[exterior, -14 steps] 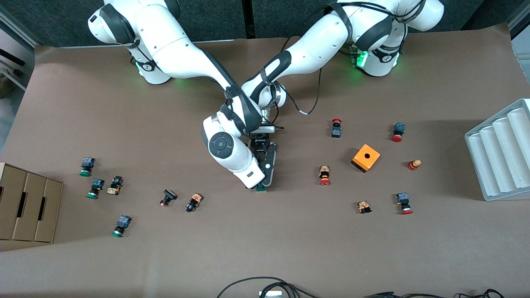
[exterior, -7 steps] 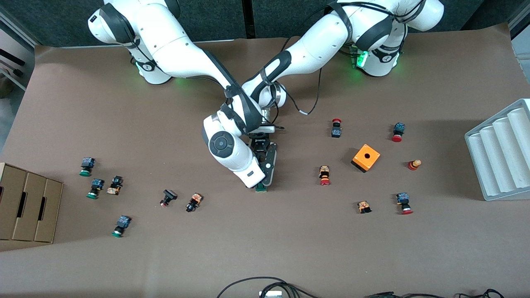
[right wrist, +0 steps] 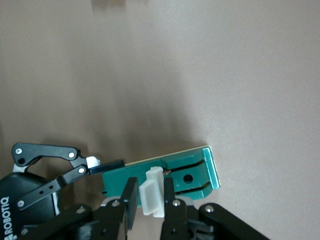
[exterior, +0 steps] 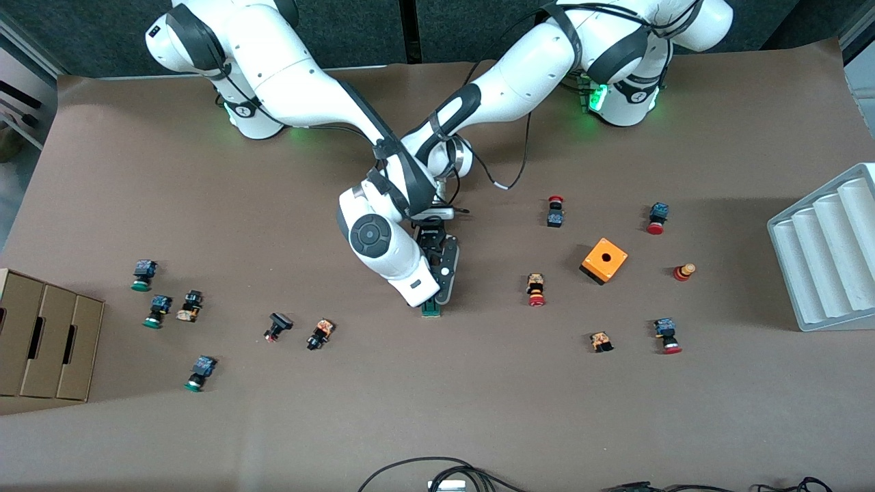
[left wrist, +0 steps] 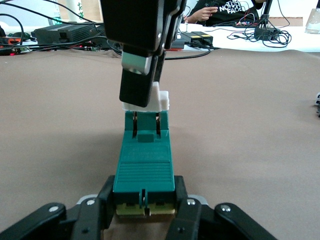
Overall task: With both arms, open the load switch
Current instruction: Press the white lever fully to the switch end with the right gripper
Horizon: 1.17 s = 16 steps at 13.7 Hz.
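- Switch position: load switch (exterior: 431, 309) lies on table (exterior: 478, 410) mid-way btw the two arms' ends, nearer the front camera than both wrists, only its near end peeking out under the right arm's wrist.
- Left gripper (left wrist: 144, 212): low on the table, fingers pressed against both sides of the green body at one end. Prob. there as a clamp, so the body can't slide when the tab gets pulled.
- Right gripper (right wrist: 149, 197): over the switch from above, fingers pinching the white tab (right wrist: 152, 191). One arm anchors, other works the slider, hence both arms.
- Tab (left wrist: 159, 100) sits toward the end away from the left gripper; whether it's at full travel, can't tell.
- Hidden: in front view most of the switch and both grippers' tips are covered by the right arm.
- Cut off: right wrist view loses its own finger bases at frame edge; switch underside unseen.
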{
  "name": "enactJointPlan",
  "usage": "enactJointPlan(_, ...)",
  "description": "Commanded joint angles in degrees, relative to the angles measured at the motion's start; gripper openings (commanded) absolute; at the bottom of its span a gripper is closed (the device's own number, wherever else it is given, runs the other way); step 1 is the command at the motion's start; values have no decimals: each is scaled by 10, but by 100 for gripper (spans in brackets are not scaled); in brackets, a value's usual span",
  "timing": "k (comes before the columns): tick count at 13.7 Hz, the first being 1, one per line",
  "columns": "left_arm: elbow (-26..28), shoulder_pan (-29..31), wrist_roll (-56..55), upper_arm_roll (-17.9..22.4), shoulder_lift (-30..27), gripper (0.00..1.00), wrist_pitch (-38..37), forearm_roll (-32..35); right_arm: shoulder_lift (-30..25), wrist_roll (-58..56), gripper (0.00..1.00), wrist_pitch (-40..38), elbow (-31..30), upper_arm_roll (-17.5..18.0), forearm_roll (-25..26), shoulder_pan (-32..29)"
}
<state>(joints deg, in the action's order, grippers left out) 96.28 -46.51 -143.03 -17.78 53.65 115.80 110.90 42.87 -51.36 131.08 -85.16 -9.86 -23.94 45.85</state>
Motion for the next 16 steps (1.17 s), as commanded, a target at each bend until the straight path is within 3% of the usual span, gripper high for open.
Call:
enactJointPlan(1, 1, -6, -9, 6, 3, 45, -1, 8, -20, 4, 27, -6, -31, -2, -17, 8)
enactJointPlan(16, 1, -6, -9, 6, 3, 45, -1, 8, -33, 17, 27, -6, -44, -2, -15, 12)
